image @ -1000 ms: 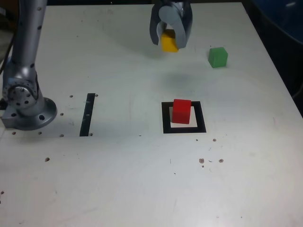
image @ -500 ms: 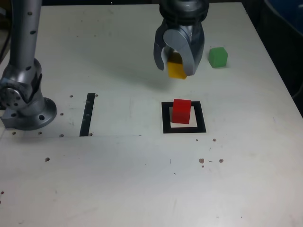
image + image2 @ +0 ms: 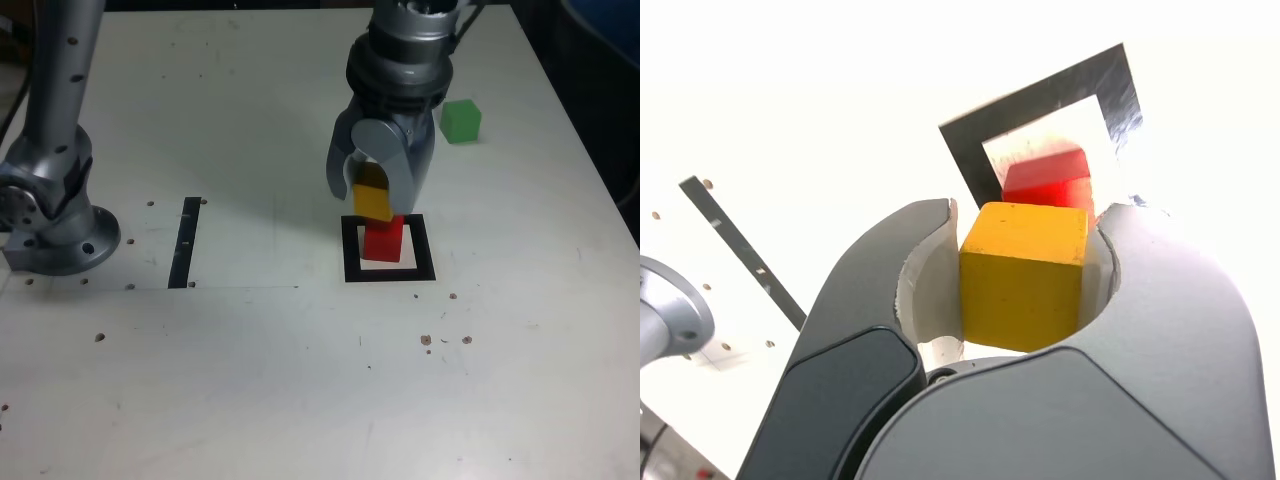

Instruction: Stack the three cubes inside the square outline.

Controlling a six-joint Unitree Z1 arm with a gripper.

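My gripper (image 3: 377,197) is shut on the yellow cube (image 3: 372,198), which hangs just above the red cube (image 3: 383,241). The red cube stands inside the black square outline (image 3: 351,262) on the white table. In the wrist view the yellow cube (image 3: 1023,273) sits clamped between both fingers, with the red cube (image 3: 1047,180) and the square outline (image 3: 1110,88) right beyond it. Whether the yellow cube touches the red one I cannot tell. The green cube (image 3: 460,120) rests alone on the table, farther back on the exterior view's right.
The arm's round metal base (image 3: 55,225) stands at the exterior view's left. A narrow black tape strip (image 3: 185,242) lies between the base and the outline. Small dark specks (image 3: 440,340) dot the table in front of the outline. The table's right edge (image 3: 600,190) borders dark floor.
The gripper has carried the yellow cube from the back of the table forward and down, to just over the red cube in the outline. The red and green cubes have not moved.
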